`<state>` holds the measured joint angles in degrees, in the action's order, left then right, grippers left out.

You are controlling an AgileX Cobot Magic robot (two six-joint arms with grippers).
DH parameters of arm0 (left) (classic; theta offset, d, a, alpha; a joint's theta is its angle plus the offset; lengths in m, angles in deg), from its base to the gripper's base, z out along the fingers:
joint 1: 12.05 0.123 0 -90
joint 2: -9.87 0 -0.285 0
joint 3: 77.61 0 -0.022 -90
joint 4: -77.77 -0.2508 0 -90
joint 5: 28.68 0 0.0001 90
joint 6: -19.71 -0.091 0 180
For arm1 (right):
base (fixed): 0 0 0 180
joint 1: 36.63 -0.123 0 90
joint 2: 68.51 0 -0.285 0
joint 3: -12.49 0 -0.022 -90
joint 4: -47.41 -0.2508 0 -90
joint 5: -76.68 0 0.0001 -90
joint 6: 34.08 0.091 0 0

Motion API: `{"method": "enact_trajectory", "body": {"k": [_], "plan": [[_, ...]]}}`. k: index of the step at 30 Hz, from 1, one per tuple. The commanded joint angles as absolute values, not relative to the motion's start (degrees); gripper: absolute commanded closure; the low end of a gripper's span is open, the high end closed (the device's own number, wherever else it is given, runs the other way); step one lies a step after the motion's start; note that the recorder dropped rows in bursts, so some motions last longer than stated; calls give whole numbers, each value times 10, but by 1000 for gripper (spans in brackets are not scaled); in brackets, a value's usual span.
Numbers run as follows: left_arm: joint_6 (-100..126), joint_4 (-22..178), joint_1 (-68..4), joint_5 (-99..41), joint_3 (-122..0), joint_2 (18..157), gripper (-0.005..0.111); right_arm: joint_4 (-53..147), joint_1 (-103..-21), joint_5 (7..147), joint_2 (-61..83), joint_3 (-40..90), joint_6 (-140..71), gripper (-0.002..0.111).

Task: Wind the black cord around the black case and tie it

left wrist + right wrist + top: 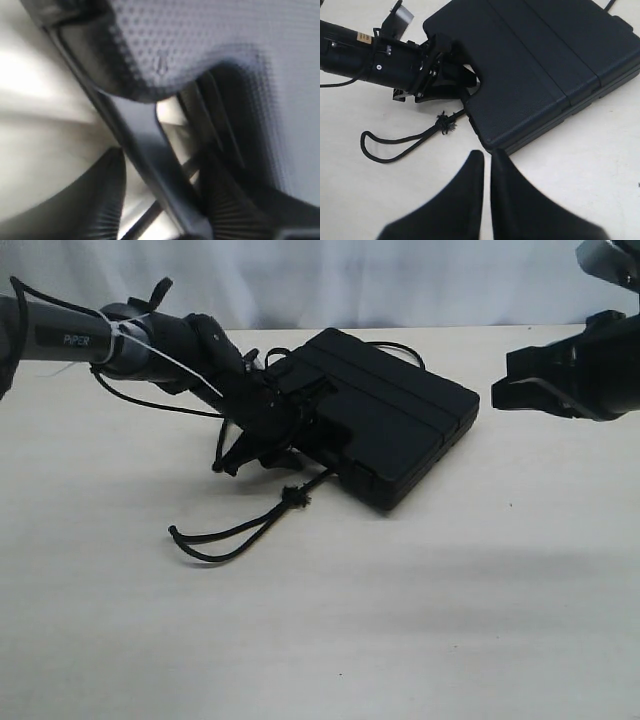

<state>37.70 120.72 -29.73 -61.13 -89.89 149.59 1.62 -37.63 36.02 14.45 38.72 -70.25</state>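
Your left claw (300, 420) stands spread astride the handle edge of the case (545, 65), not pinching it. Just beside it, the cord (444, 124) runs out from the case's corner and lies slack on the counter (450, 590). If you push here, the case may slide and free the cord. Your right claw (486, 190), pressed together and empty, hangs well apart.

A pale cream desk (420, 640) is being shown across most of the exterior view, its matte surface being crossed by faint, soft shadows. Behind its far edge a white cloth backdrop (420, 280) is being seen, hanging in loose vertical folds. The same desk surface is being glimpsed in both wrist views.
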Motion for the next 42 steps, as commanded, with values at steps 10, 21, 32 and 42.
{"method": "enact_trajectory", "body": {"k": [10,21,32,42], "plan": [[356,1200,-284,-644,-902,1389,107,0,-407,434,146,423,-910,71],[345,1234,-283,-705,-904,1366,107,-15,-580,732,160,505,-1325,17],[345,1355,-278,-734,-904,1366,107,-167,-581,676,232,505,-1322,15],[294,1369,-268,-755,-962,1366,107,-153,-581,744,225,504,-1323,15]]}}
